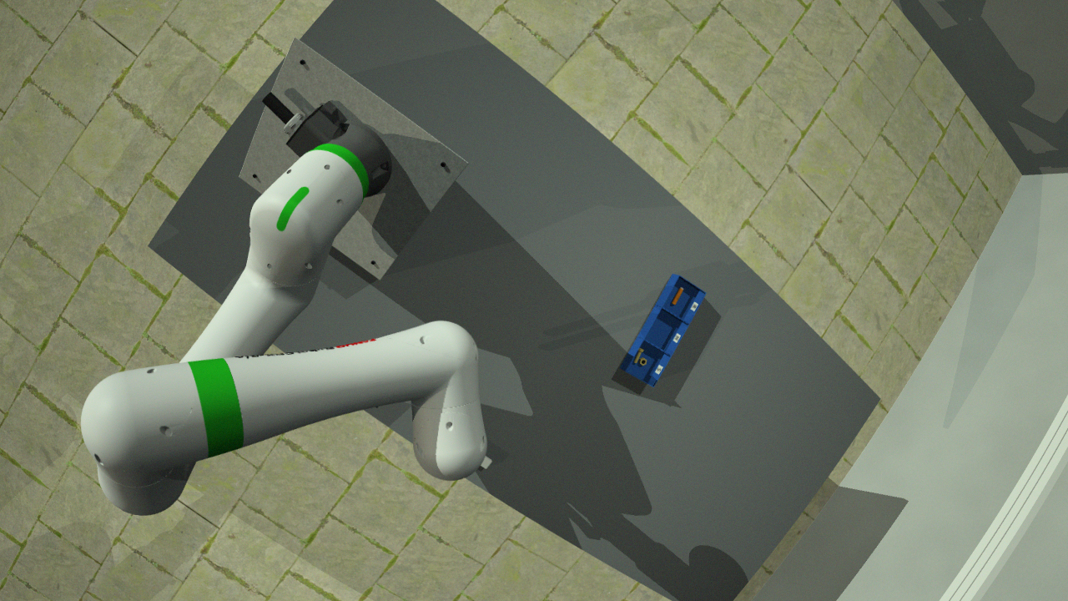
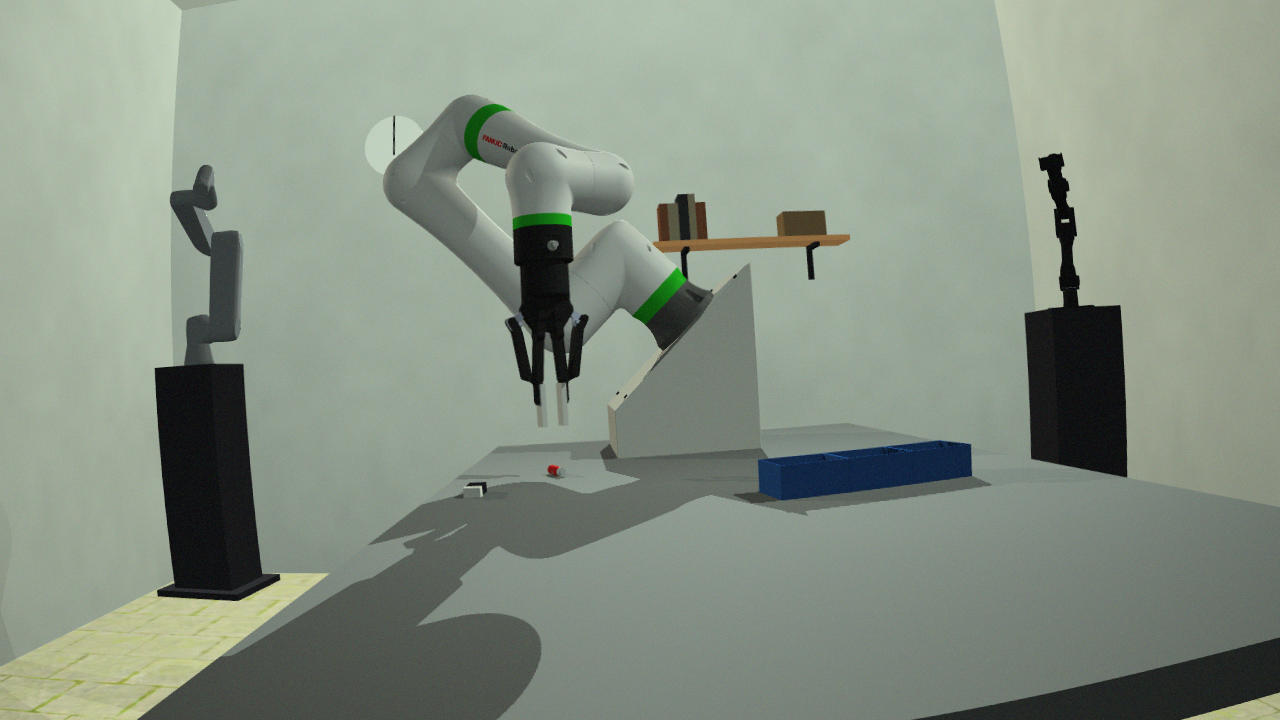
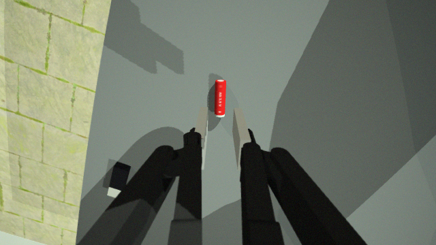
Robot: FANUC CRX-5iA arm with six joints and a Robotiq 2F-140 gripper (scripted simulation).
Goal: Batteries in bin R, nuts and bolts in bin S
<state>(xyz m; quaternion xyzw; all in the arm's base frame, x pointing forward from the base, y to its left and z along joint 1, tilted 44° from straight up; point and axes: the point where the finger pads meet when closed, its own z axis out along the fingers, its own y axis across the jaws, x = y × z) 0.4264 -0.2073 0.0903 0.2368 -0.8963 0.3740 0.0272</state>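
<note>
A red cylindrical battery (image 3: 220, 98) lies on the grey table; it also shows small in the exterior view (image 2: 555, 470). My gripper (image 3: 220, 119) (image 2: 552, 416) hangs well above it, fingers narrowly apart with nothing between them. A small black-and-white block battery (image 3: 117, 180) (image 2: 475, 488) lies to the left near the table's edge. The blue three-compartment bin (image 1: 663, 329) (image 2: 863, 468) stands flat on the table. One end compartment holds an orange piece (image 1: 677, 295), the other a brass piece (image 1: 641, 359). The bin's letters are too small to read. In the top view the arm hides my gripper.
The arm's grey wedge mount (image 2: 689, 376) stands behind the red battery. The table's edge and the stone floor (image 3: 41, 102) lie close on the left of the block battery. Black pedestals (image 2: 207, 474) stand off the table.
</note>
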